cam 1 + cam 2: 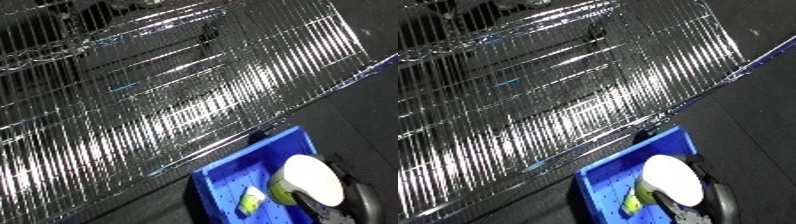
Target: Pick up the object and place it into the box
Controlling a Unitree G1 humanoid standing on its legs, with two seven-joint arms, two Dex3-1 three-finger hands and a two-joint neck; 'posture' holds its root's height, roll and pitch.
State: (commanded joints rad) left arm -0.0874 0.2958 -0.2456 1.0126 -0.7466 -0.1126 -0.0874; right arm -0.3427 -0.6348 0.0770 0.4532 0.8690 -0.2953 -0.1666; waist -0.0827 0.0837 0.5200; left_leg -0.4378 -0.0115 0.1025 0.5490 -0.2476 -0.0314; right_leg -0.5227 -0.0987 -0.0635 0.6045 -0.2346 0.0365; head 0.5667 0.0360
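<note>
Most of both views is taken up by a large wire-mesh surface (169, 100) of shiny metal rods, tilted across the picture from lower left to upper right, with bright glare streaks running along its bars. Its framed edge slants down from the upper right toward the lower left. Beyond that edge lies a dark grey floor (355, 107), plain and matte. Dark shapes show through the mesh at the top, too dim to identify.

At the lower right sits a blue bin (233, 172), a plastic box with a raised rim and a floor dotted with small holes. It stands just beside the edge of the wire mesh, on the dark surface.

Held above the bin is the object (670, 179): a round container with a broad white, smooth domed surface facing up and a yellow-green band showing along its lower left side. It is tilted, held over the bin's right half. A small yellow-green packet (252, 199) lies on the bin's floor just left of it.

The right robot hand (720, 199) comes in at the lower right corner, black with a grey rounded part, pressed against the right and lower side of the object. Dark fingers (306, 204) appear to curl around the container's lower edge, so it looks closed on the object, though much is hidden. The left robot hand does not show.
</note>
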